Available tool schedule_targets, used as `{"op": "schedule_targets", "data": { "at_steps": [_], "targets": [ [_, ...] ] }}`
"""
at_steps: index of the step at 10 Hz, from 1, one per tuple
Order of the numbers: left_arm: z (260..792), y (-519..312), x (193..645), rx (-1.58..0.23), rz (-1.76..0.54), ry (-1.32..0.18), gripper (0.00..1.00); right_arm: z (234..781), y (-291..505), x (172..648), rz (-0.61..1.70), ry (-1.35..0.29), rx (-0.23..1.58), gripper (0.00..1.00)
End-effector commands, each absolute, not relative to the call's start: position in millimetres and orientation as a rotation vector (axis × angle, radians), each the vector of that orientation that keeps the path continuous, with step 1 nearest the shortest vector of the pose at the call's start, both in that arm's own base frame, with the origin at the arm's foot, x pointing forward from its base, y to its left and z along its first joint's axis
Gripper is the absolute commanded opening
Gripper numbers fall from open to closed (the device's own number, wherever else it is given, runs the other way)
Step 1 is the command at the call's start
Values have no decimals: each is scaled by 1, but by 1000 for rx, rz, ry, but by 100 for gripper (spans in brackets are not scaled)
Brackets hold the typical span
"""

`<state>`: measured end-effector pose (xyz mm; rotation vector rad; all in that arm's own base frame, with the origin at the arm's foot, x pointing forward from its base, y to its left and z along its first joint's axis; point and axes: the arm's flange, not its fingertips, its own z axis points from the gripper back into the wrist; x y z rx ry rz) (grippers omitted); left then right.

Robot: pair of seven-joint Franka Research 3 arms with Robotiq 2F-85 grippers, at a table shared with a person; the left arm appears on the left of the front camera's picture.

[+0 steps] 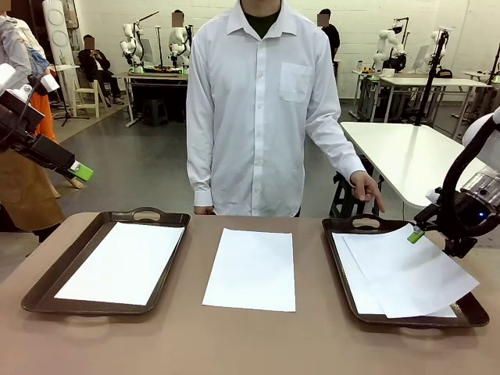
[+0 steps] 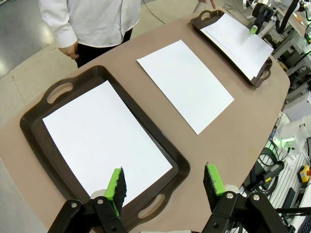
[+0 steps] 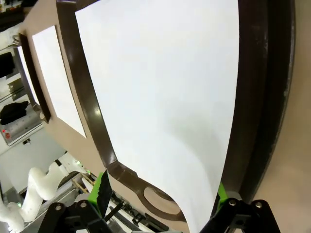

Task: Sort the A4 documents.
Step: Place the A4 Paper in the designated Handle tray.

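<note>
Here's the table with two dark trays: the left tray holds one flat A4 sheet, the right tray holds a skewed top sheet over a lower sheet, and a lone sheet lies between them. My right gripper gapes wide at the right tray's far corner, the skewed top sheet's corner curling between its fingers, and my left gripper hangs high by the left tray, wide open too
</note>
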<state>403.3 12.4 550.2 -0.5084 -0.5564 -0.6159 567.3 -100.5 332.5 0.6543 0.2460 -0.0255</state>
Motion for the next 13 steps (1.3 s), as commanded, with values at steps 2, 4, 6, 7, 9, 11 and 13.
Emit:
{"op": "schedule_targets", "data": {
  "at_steps": [2,4,6,7,9,11,13],
  "targets": [
    [549,13,403,-497,-634,-561,83,332,-79,562,-50,244,571,100],
    [549,13,403,-497,-634,-561,83,345,-69,557,-73,214,496,100],
    [549,13,403,-497,-634,-561,83,358,-65,549,-129,196,395,100],
    [549,13,403,-497,-634,-561,83,364,-64,545,-168,184,348,100],
    [549,13,403,-497,-634,-561,83,375,-58,535,-225,151,264,100],
    [549,13,403,-497,-634,-561,83,384,-51,531,-240,95,211,100],
    [549,13,403,-497,-634,-561,83,396,-42,530,-244,37,206,100]
  ]
}}
